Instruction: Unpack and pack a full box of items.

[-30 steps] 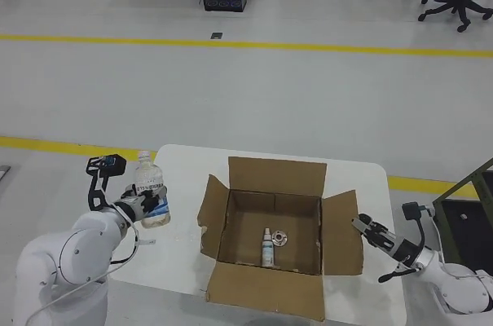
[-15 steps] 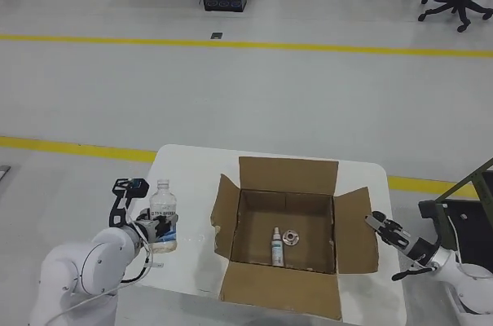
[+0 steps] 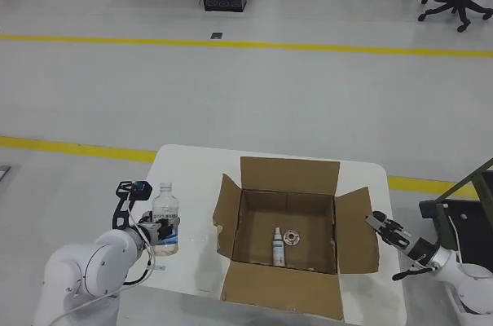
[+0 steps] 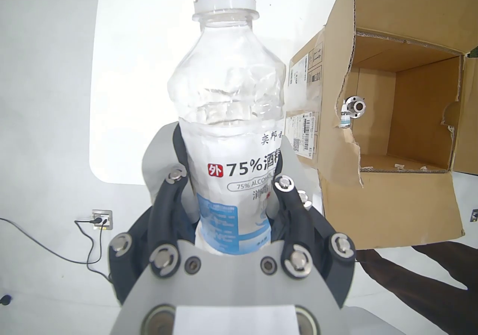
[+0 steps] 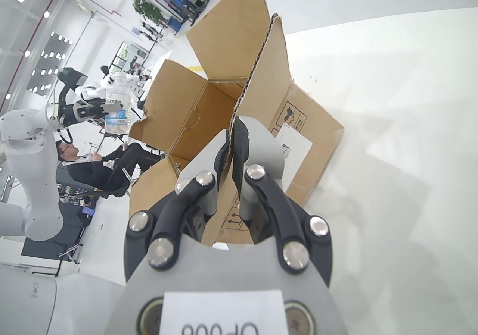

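An open cardboard box (image 3: 283, 281) stands in the middle of the white table (image 3: 189, 167). On its floor lie a small spray bottle (image 3: 278, 245) and a metal flange (image 3: 291, 238); the flange (image 4: 354, 105) also shows through a torn flap. My left gripper (image 4: 229, 165) is shut on a clear alcohol bottle (image 4: 227, 90) with a white cap, holding it tilted over the table's left part, left of the box (image 4: 373, 209). My right gripper (image 5: 233, 150) is shut on the edge of the box's right flap (image 5: 261, 64). From above, it (image 3: 376, 221) is at the flap's outer edge.
The table's left edge runs close beside the held bottle (image 3: 165, 220), and its far edge lies just behind the box. A dark green-framed rack (image 3: 474, 191) stands off the table's right end. Bare table lies left of the box.
The box has slid to the right with my right gripper holding its flap. My left gripper has brought the bottle down and toward the table's near side.
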`<act>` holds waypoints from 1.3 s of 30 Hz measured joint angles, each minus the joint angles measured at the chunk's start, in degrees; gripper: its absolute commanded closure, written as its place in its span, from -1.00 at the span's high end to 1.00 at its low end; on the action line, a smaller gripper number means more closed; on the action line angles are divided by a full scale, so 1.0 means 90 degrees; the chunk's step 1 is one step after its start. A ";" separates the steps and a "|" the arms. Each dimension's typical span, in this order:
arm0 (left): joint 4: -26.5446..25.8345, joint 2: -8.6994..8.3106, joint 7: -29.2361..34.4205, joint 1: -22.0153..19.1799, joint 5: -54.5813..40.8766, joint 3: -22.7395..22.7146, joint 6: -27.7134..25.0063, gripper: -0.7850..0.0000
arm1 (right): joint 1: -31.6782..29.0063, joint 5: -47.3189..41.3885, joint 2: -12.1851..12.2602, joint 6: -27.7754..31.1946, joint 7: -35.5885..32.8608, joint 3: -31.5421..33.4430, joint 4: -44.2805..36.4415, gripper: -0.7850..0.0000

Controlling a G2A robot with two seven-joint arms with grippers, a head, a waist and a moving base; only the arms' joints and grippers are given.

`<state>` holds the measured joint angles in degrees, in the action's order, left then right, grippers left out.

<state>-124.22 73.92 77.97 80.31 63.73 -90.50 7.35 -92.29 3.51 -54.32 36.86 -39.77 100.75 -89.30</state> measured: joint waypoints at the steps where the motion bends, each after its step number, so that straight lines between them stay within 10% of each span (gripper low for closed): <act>1: 0.0039 -0.0004 -0.0055 0.0041 -0.0039 0.0013 -0.0058 -1.00 | -0.0002 0.0023 -0.0001 -0.0031 0.0027 -0.0007 -0.0024 -1.00; 19: 0.1662 -0.0164 -0.0473 -0.0045 0.0152 0.0552 -0.1742 -1.00 | 0.0057 -0.0318 0.0066 -0.0359 -0.0171 0.0295 0.0037 -1.00; 39: 0.3967 -0.0203 -0.0911 -0.0904 0.0274 0.1238 -0.1941 -1.00 | 0.0267 -0.0342 0.0113 -0.0374 -0.0351 0.0225 0.0482 -1.00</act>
<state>-88.51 72.09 69.76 72.18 66.19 -79.36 -10.12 -89.89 0.43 -53.31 33.49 -42.93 102.77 -84.97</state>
